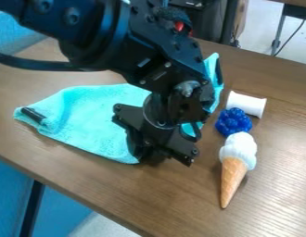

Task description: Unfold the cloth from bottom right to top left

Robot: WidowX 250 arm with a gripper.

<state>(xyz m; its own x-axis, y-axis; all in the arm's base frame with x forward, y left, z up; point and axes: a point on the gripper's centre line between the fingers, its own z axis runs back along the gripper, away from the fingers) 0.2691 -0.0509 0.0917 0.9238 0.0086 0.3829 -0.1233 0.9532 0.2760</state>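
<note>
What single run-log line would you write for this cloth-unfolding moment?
cloth: on table, partly hidden by arm | tool: low by cloth's bottom corner | image right: white cylinder, blue object, ice-cream cone

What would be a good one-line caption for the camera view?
Black gripper over a turquoise cloth, beside a toy ice cream cone.

Cloth: fuzzy, matt textile. Table: smooth wood-grain surface, soft sheen. Blue item: glossy, bumpy.
</note>
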